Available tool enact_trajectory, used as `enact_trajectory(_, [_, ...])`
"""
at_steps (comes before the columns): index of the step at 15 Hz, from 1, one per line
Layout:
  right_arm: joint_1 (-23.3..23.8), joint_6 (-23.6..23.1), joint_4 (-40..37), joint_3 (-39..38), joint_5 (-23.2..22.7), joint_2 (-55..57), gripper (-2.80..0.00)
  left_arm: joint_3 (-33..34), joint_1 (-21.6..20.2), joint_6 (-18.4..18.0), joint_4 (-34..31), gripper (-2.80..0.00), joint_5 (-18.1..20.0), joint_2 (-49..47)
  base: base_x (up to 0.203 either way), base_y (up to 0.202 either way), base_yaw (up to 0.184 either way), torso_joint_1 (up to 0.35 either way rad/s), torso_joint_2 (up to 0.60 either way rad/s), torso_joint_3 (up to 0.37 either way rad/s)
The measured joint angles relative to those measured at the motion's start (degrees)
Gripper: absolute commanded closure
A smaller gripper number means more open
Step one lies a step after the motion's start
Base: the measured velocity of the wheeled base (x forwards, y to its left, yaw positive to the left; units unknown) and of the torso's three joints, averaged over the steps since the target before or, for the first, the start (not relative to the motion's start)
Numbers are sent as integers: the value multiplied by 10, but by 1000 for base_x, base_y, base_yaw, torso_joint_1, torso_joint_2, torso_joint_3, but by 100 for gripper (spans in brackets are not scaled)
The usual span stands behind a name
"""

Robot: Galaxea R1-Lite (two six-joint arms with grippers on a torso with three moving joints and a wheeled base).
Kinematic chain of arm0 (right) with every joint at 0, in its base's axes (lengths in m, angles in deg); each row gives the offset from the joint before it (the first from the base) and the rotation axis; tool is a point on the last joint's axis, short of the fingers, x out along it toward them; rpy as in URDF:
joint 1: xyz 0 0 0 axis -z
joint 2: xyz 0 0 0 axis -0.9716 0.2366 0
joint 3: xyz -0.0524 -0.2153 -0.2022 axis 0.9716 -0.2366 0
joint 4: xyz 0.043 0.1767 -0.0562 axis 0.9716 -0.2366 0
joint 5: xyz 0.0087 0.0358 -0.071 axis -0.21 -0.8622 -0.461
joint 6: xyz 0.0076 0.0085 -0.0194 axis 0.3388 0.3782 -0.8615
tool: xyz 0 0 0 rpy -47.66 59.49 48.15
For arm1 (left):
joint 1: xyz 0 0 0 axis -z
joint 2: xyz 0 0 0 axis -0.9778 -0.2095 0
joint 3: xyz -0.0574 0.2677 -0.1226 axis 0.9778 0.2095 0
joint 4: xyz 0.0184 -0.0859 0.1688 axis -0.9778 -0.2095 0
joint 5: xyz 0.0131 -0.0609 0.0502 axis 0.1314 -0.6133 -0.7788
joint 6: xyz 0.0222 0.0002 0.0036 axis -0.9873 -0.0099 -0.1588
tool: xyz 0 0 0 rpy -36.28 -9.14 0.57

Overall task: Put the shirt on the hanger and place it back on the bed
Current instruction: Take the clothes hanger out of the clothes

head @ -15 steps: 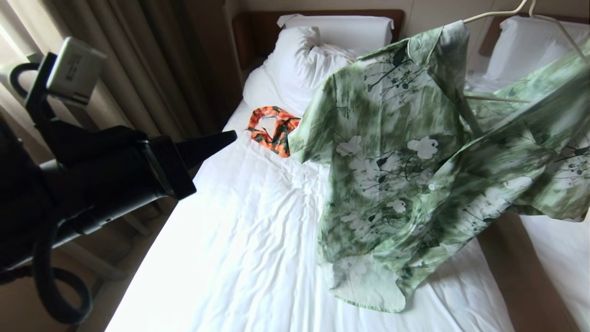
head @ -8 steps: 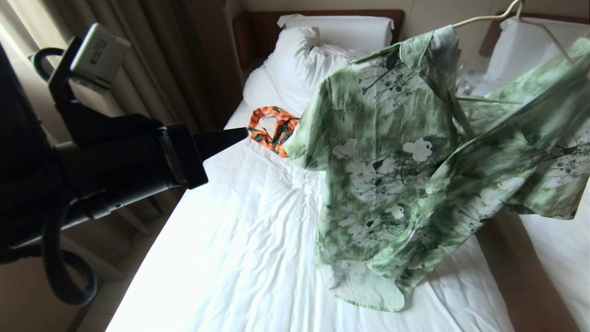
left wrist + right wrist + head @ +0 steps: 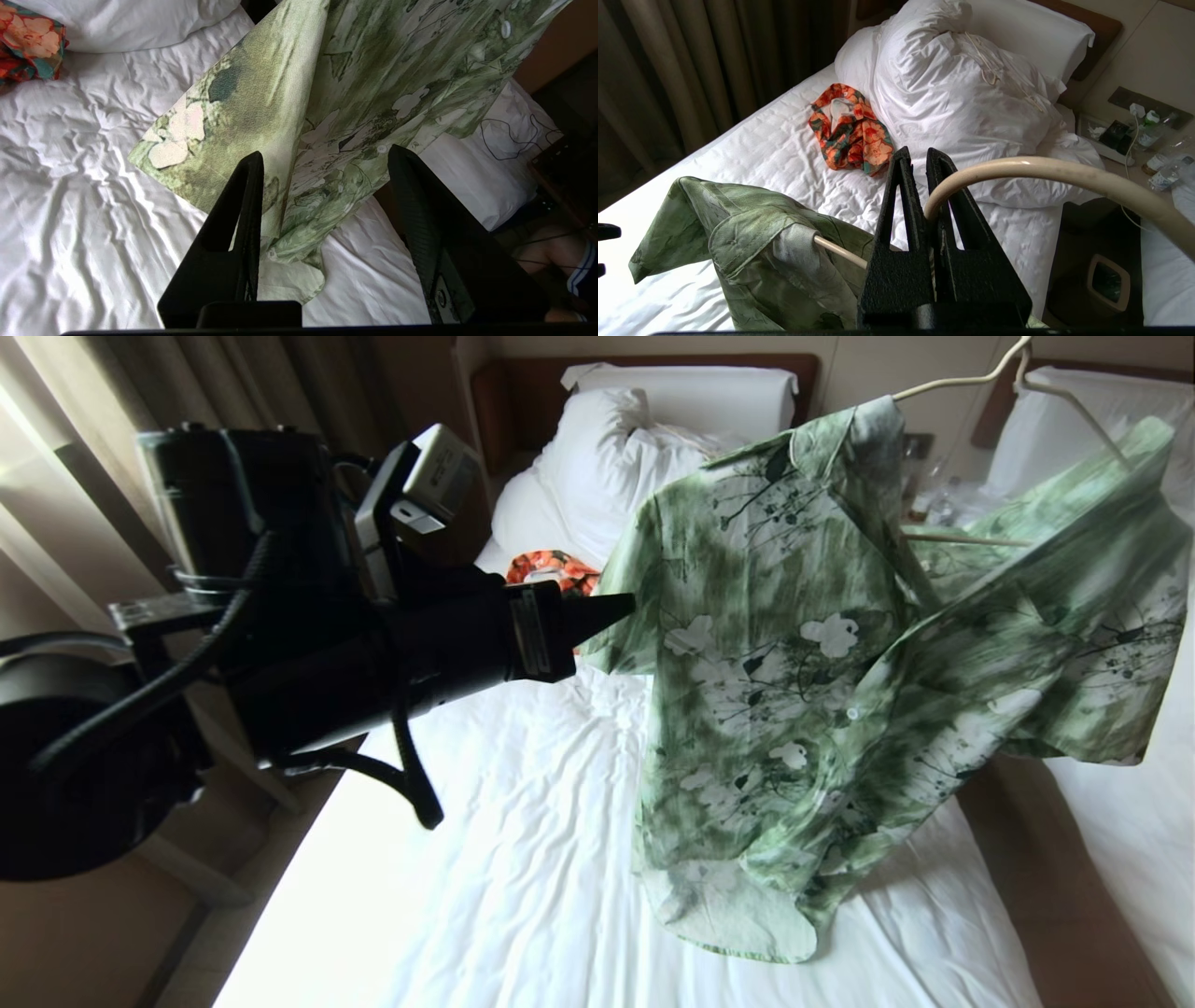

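**Shirt hanging off the hanger, left gripper spread at its sleeve**

My right gripper (image 3: 920,161) is clenched on the hanger (image 3: 1045,175), gripping the cream wire near its hook bend. The shirt (image 3: 794,691) hangs from that hanger below the gripper, lifted above the bed (image 3: 523,859), with its lowest hem seemingly brushing the sheet, though I can't be sure of contact. My left gripper (image 3: 322,158) stands released, fingers spread, right at the sleeve edge of the shirt; the cloth lies just ahead of and between the fingertips. Beyond the left gripper, an orange patterned garment (image 3: 850,128) lies beside the pillows (image 3: 962,88).
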Motion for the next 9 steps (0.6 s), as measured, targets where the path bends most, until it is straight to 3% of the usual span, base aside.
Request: enact_trajectory(9, [2, 1, 1, -5, 0, 3, 0, -43, -1, -23, 85, -280, -3, -106, 0, 0, 0, 0, 0, 0])
